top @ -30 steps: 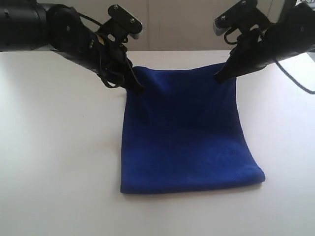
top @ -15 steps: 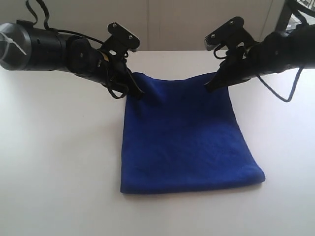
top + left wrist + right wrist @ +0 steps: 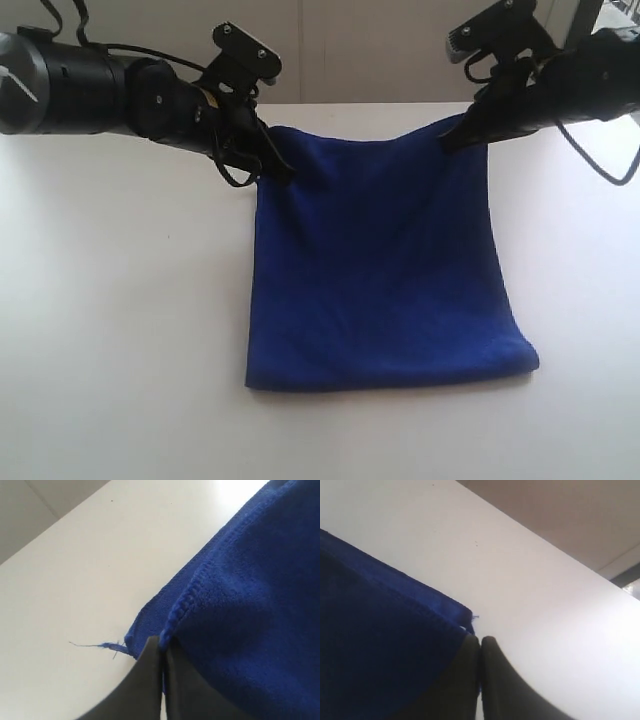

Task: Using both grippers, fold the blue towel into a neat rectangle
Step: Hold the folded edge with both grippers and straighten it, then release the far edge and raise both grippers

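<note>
The left gripper [image 3: 283, 172] has its slim jaws pressed together on the far left corner of the blue towel [image 3: 380, 280]; the left wrist view shows them pinching the stitched hem, with a second layer of cloth underneath and a loose thread [image 3: 95, 645] trailing onto the table. The right gripper [image 3: 450, 143] is likewise closed tight on the far right corner. Between the two, the far edge of the towel is lifted and sags a little in the middle. The rest of the cloth slopes down to lie flat at the centre of the white table [image 3: 120, 330], its near edge straight and rounded. The tabletop is plain and matt. Behind its far edge stands a pale wall [image 3: 370, 50].
</note>
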Tool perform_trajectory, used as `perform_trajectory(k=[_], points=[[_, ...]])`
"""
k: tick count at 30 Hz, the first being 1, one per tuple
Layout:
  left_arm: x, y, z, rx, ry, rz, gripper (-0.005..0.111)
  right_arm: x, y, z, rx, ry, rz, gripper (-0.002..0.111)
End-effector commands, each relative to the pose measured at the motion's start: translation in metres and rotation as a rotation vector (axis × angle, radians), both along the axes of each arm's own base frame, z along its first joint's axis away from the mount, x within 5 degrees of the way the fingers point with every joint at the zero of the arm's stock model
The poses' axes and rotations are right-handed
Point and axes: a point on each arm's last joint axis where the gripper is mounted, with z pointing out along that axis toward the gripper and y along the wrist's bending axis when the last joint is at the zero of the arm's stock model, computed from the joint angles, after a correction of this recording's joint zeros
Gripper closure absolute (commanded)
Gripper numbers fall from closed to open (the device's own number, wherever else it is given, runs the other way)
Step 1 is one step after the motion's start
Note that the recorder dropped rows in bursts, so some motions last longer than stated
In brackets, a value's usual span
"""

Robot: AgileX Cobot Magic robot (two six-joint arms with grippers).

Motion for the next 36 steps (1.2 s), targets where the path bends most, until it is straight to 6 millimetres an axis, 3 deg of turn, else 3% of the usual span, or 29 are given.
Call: perform_trajectory(k=[1,9,24,26,29,30,33,36], points=[[0.008,0.004,-0.002,-0.035,-0.023,0.038,0.107,0.007,-0.007,-0.008,0.006,-0.020,-0.022,0.108],[0.020,0.009,-0.019,-0.034,-0.032,0.067,0.107,0.020,-0.006,-0.035,0.009,-0.032,-0.019,0.108],[0.032,0.005,-0.045,-0.048,-0.087,0.084,0.107,0.036,-0.005,-0.066,0.014,-0.099,-0.014,0.108],[0.032,0.005,-0.049,-0.044,-0.082,0.084,0.105,0.037,-0.005,-0.068,0.015,-0.113,-0.013,0.102],[0.033,0.005,-0.050,-0.041,-0.080,0.083,0.085,0.038,-0.005,-0.069,0.015,-0.119,-0.013,0.085],[0.033,0.005,-0.050,-0.042,-0.085,0.083,0.070,0.038,-0.005,-0.068,0.016,-0.130,-0.013,0.076],[0.033,0.005,-0.050,-0.036,-0.091,0.078,0.047,0.038,-0.005,-0.068,0.016,-0.132,-0.013,0.063],[0.033,0.005,-0.047,-0.023,-0.106,0.066,0.046,0.038,-0.005,-0.065,0.016,-0.133,-0.013,0.063]])
